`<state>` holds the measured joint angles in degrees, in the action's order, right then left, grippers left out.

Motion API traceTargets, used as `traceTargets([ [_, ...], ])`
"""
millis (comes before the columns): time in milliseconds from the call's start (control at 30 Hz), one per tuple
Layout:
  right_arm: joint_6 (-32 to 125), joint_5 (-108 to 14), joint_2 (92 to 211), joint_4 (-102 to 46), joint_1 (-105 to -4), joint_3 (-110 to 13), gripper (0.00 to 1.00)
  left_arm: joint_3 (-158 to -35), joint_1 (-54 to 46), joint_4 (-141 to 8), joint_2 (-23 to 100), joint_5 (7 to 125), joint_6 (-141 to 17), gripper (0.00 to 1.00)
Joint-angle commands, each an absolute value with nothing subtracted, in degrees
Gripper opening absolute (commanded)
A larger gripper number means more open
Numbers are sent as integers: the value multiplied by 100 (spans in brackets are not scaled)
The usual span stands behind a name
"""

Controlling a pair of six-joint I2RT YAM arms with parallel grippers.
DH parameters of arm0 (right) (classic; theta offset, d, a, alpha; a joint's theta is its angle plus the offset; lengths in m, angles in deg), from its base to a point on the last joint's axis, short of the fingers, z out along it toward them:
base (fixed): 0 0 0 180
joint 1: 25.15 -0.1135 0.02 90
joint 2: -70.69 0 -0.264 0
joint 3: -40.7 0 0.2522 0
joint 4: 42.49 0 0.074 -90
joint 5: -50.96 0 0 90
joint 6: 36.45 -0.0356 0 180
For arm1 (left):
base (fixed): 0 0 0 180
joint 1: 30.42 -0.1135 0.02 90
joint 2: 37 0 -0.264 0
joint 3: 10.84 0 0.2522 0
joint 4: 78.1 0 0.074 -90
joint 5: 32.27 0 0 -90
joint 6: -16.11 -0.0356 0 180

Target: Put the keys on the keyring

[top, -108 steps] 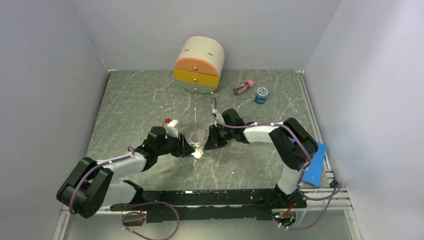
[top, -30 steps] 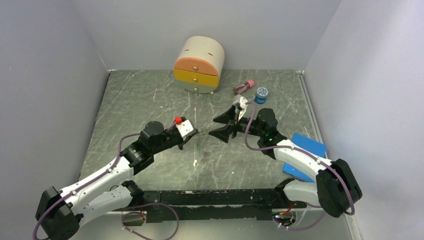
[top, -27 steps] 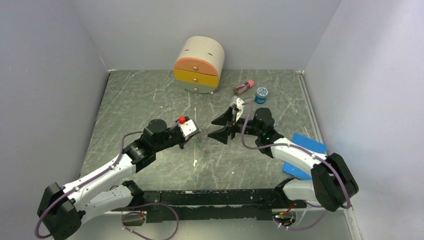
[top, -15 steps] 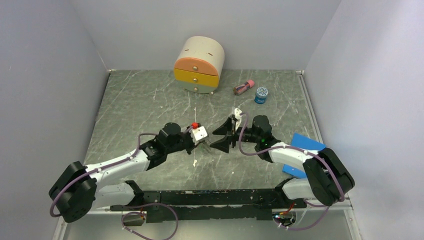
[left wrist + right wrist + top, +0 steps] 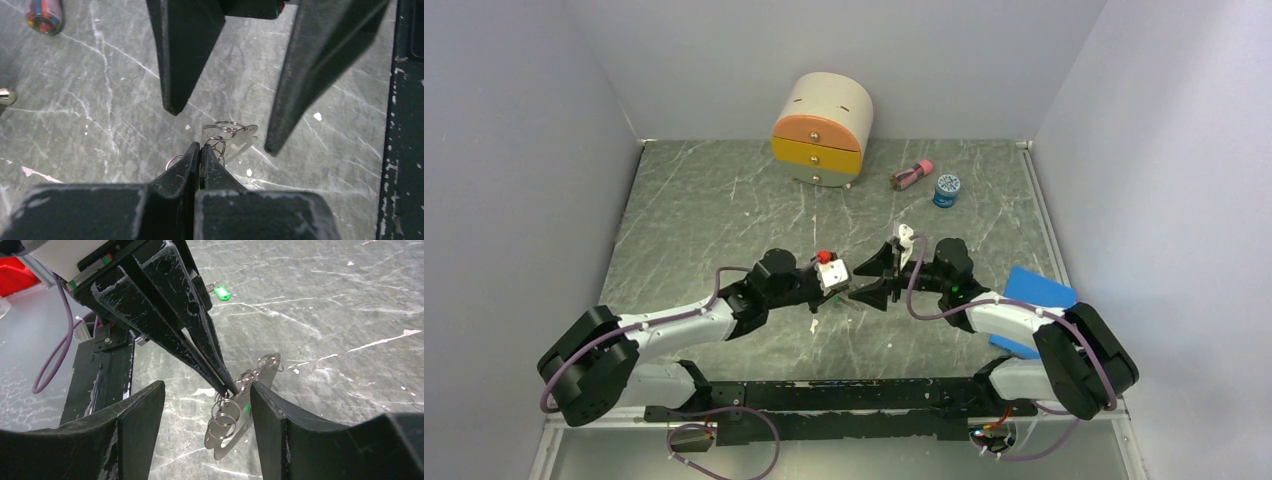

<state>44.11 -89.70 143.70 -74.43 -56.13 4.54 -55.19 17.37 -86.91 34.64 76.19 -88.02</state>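
My left gripper (image 5: 200, 146) is shut on the keyring (image 5: 225, 131), a cluster of thin silvery rings on a short chain with a flat metal tag. It holds the keyring above the table. In the right wrist view the keyring (image 5: 226, 412) hangs from the left fingertips (image 5: 227, 385), inside the open jaws of my right gripper (image 5: 206, 387). One green key (image 5: 221, 292) lies on the table behind the left gripper. A speck of green shows behind the tag. From above, the left gripper (image 5: 846, 290) and right gripper (image 5: 860, 283) meet mid-table.
A round drawer unit (image 5: 822, 130) stands at the back. A pink tube (image 5: 911, 175) and a blue jar (image 5: 946, 190) lie at the back right. A blue block (image 5: 1039, 300) sits by the right arm. A white scrap (image 5: 813, 324) lies under the left arm.
Over the last second my left gripper has moved right with the keyring. My right gripper has come down, so its open jaws now stand round the keyring.
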Motion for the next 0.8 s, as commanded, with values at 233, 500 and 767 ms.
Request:
traceTargets([
  [233, 4578, -10276, 14980, -7980, -5485, 290, 56, -5489, 1932, -8393, 2982, 7841, -9155, 3],
  [500, 4113, -10619, 15323, -8486, -5494, 215, 38, -5484, 1993, -8272, 2896, 7723, -9131, 3],
  [767, 4456, -10407, 15111, -7907, -5496, 127, 3, -5444, 2022, -8232, 2872, 7514, -9070, 3],
])
